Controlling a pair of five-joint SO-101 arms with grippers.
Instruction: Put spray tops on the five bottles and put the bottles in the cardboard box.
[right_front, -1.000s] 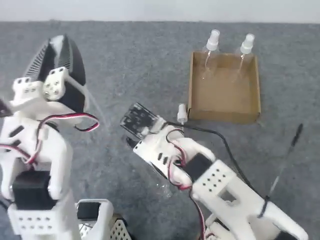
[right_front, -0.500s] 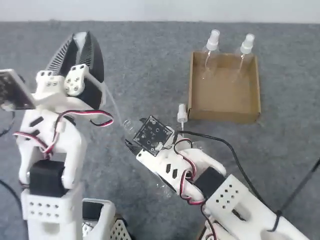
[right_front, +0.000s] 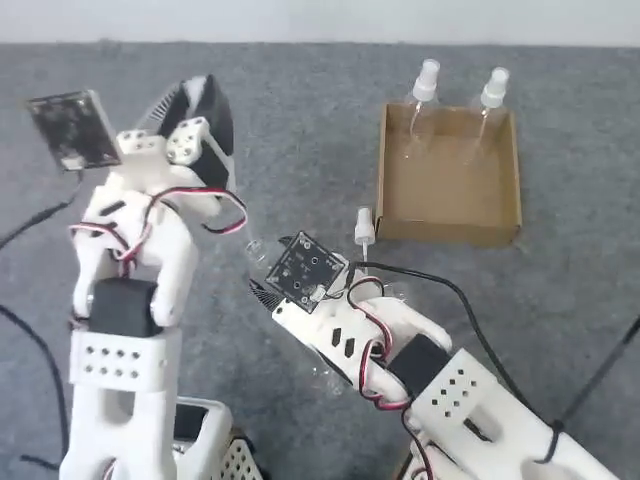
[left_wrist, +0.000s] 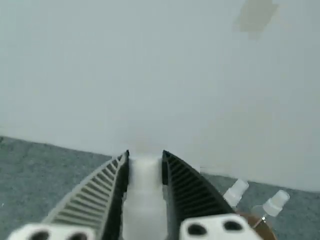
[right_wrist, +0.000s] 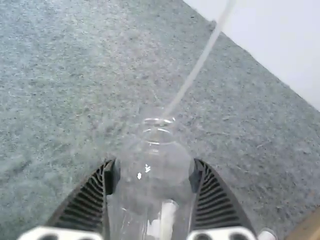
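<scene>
My left gripper (right_front: 190, 97) (left_wrist: 145, 156) is raised over the left of the table, shut on a white spray top (left_wrist: 145, 187). The top's thin tube (right_front: 232, 215) (right_wrist: 200, 65) slants down to the open mouth of a clear bottle (right_front: 255, 248) (right_wrist: 155, 175). My right gripper (right_front: 264, 272) (right_wrist: 153, 168) is shut on that bottle near its neck. The cardboard box (right_front: 447, 222) lies at the back right. Two bottles with spray tops (right_front: 425, 82) (right_front: 493, 90) (left_wrist: 235, 190) stand at its far side.
Another white spray top (right_front: 365, 228) stands just in front of the box's near left corner. A black cable (right_front: 455, 295) runs over the grey carpet (right_front: 300, 130) beside my right arm. A pale wall (left_wrist: 160, 65) rises behind the table.
My left arm has swung right with the spray top, bringing the tube's end to the bottle's mouth. My right arm shifted slightly at first with the bottle, then kept still.
</scene>
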